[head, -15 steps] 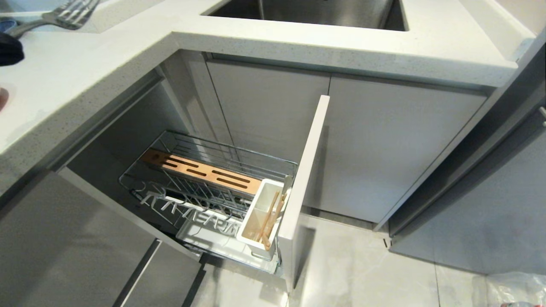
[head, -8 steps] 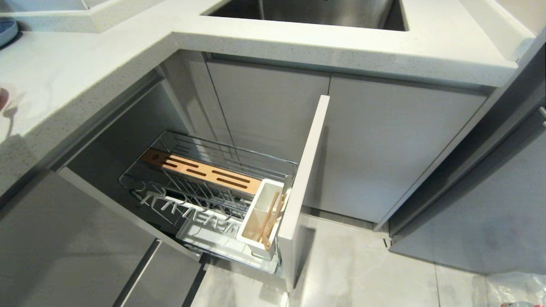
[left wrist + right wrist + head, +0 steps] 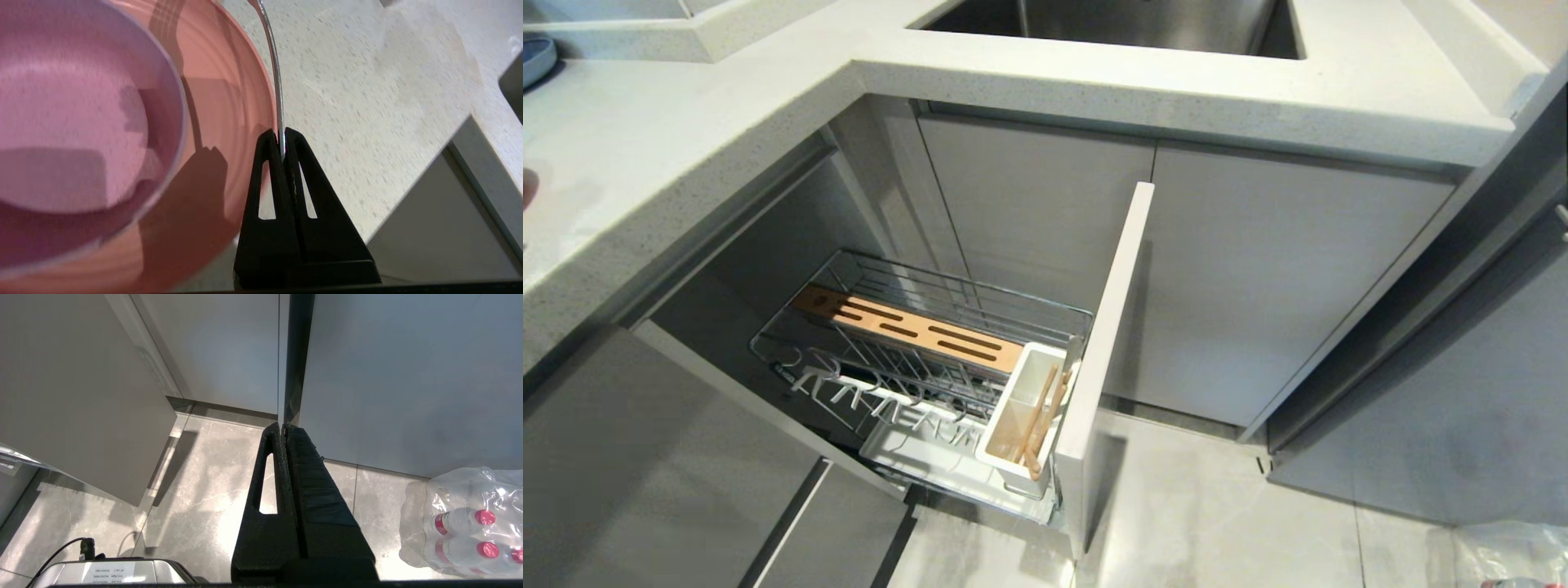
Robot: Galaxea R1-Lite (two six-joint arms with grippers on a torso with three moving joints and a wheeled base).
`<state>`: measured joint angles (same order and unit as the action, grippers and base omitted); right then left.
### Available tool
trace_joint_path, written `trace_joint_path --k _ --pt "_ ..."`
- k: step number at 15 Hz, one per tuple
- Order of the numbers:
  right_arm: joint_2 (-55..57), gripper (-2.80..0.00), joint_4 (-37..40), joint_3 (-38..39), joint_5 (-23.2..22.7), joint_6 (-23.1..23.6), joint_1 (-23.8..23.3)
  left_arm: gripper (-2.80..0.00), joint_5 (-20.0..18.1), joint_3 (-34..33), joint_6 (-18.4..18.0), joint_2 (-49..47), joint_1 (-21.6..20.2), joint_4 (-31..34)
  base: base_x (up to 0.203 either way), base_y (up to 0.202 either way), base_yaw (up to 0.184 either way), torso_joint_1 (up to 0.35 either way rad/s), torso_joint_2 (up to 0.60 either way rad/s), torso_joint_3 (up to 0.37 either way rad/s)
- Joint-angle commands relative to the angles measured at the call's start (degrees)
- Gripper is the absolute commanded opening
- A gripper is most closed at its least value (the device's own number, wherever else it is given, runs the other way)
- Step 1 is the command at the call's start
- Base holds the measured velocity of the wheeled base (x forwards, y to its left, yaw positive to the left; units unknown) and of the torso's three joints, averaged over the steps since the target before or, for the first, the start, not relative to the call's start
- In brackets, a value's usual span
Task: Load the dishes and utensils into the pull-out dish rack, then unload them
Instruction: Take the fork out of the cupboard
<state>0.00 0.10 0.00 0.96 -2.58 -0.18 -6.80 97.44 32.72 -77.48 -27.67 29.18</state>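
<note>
Place: a home kitchen, probably, though only one corner is shown.
Surface: pale speckled stone, into which a steel sink is set.
Cabinets: flat grey fronts are fitted below.
Storage: a pull-out dish rack is seen drawn out.
Floor: pale marbled tiles are laid.

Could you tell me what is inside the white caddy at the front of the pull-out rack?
The chopsticks stand slanted inside the white caddy, leaning toward the front panel. Nothing else shows in it; its floor is partly hidden by its walls.
</note>
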Motion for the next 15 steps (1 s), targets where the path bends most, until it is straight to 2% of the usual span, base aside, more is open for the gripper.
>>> trace_joint_path --k 1,6,15 --pt "0.0 -2.8 -0.01 0.09 0.0 0.04 0.01 -2.8 -0.06 0.84 0.24 -2.96 -0.59 -0.02 0.0 0.0 0.0 0.0 0.0 0.0" --pt "0.0 -2.8 -0.01 0.09 0.0 0.0 0.01 -2.8 -0.92 4.74 0.3 -7.38 -0.95 -0.03 0.0 0.0 0.0 0.0 0.0 0.0" --pt "0.0 -2.8 -0.01 0.09 0.0 -0.05 0.01 -2.8 -0.76 4.16 0.85 -7.98 -2.18 0.4 0.0 0.0 0.0 0.0 0.0 0.0"
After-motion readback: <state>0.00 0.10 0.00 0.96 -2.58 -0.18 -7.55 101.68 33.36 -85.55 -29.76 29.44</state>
